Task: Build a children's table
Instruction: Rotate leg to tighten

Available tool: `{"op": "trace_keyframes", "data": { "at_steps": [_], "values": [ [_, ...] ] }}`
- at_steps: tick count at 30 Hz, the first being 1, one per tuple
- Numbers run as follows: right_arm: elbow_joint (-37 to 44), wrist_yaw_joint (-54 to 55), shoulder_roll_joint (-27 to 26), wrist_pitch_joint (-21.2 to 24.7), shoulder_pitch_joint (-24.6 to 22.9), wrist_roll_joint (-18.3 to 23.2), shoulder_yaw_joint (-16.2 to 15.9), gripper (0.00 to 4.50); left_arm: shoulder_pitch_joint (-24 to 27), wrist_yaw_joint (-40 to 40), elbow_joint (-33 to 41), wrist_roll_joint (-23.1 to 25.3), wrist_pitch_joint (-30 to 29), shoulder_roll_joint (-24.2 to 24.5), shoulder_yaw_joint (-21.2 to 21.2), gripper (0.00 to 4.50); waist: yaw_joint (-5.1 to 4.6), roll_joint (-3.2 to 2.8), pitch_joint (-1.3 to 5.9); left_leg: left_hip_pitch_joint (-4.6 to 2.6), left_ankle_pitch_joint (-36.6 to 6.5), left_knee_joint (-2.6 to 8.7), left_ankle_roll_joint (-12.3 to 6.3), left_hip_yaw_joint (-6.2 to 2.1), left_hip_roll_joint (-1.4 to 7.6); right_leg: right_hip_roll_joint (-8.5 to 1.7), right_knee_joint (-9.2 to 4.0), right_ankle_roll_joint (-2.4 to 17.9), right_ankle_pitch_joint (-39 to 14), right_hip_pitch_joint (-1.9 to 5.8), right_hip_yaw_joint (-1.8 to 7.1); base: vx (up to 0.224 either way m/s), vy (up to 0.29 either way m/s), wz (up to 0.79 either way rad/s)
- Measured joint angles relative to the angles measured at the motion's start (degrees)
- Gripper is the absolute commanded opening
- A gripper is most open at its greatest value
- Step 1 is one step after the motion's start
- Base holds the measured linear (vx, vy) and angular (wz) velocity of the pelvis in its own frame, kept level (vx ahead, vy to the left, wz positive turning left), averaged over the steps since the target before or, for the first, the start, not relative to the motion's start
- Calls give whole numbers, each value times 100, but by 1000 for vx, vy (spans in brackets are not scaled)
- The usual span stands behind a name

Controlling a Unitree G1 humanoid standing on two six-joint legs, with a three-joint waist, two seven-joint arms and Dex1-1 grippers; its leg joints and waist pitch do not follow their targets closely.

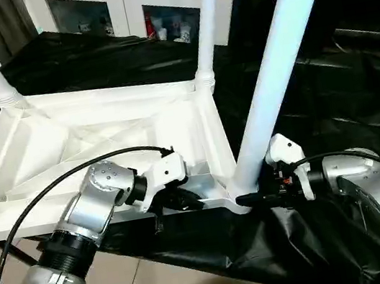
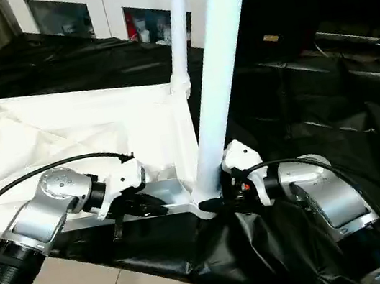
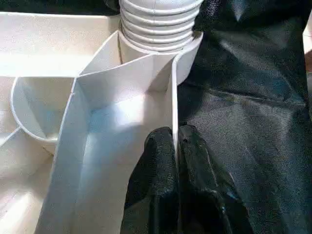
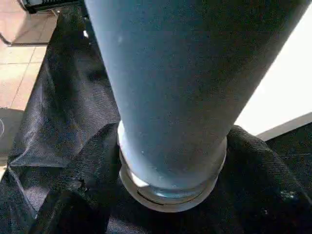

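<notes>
Children's table, upturned on black-draped desk: left tool clamped on tabletop rim wall, steadying it; right tool at near leg base, grip undeterminable, likely seating it.

White plastic ribbed tabletop upside down on black cloth; 3 white cylindrical legs upright in corners.

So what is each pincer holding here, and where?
Left pincer pinches the white ribbed plastic tabletop's thin rim wall beside the near corner socket. Right pincer sits at the white cylindrical leg's base; grip unclear.
</notes>
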State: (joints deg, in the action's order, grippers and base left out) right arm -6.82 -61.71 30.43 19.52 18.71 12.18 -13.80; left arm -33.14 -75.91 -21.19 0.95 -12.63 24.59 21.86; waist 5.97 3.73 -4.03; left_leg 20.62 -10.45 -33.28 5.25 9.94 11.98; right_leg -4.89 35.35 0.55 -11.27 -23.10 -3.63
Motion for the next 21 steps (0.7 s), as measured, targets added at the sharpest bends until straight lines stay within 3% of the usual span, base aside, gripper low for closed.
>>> {"op": "trace_keyframes", "data": {
  "at_steps": [4, 11, 14, 17, 20, 21],
  "values": [
    [-136, 497, -265, 16, -48, -99, 180, 273, -62, 435, -154, 121, -69, -167, -50, 0, -7, 8, 4, -1, 0, -22, 0, 1, 0, 0, 17, -1, 0, 4, 0, 0, 0, 0],
    [-1001, 2793, -1533, 167, 243, -172, 952, 272, -551, 1973, -990, 465, -363, -976, -171, 0, -95, 30, 7, -13, 1, -40, 4, -3, -9, -19, 53, -16, 17, 3, 3, 0, 0, 0],
    [-1737, 4212, -2312, 59, 714, -197, 1353, 272, -937, 2871, -1668, 550, -621, -1534, -346, 0, -110, 31, 7, -11, 5, -38, 11, -5, -9, -20, 50, -19, 25, -2, 2, 0, 0, 0],
    [-2048, 4893, -2552, -123, 891, -279, 1459, 272, -1085, 3373, -1925, 570, -736, -1887, -347, 0, -98, 26, 11, -11, 5, -38, 12, -5, -12, -22, 47, -18, 28, 5, 3, 0, 0, 0],
    [-2075, 4975, -2594, -206, 901, -342, 1471, 272, -1164, 3423, -2040, 570, -736, -1931, -355, 0, -78, 24, 11, -9, 5, -33, 11, -6, -11, -22, 45, -25, 24, 5, 1, 0, 0, 0],
    [-2081, 4976, -2599, -224, 901, -372, 1472, 307, -1175, 3422, -2061, 571, -733, -1938, -362, 0, -78, 24, 11, -8, 5, -33, 11, -6, -11, -22, 44, -25, 24, 5, 1, 0, 0, 0]
  ]
}}
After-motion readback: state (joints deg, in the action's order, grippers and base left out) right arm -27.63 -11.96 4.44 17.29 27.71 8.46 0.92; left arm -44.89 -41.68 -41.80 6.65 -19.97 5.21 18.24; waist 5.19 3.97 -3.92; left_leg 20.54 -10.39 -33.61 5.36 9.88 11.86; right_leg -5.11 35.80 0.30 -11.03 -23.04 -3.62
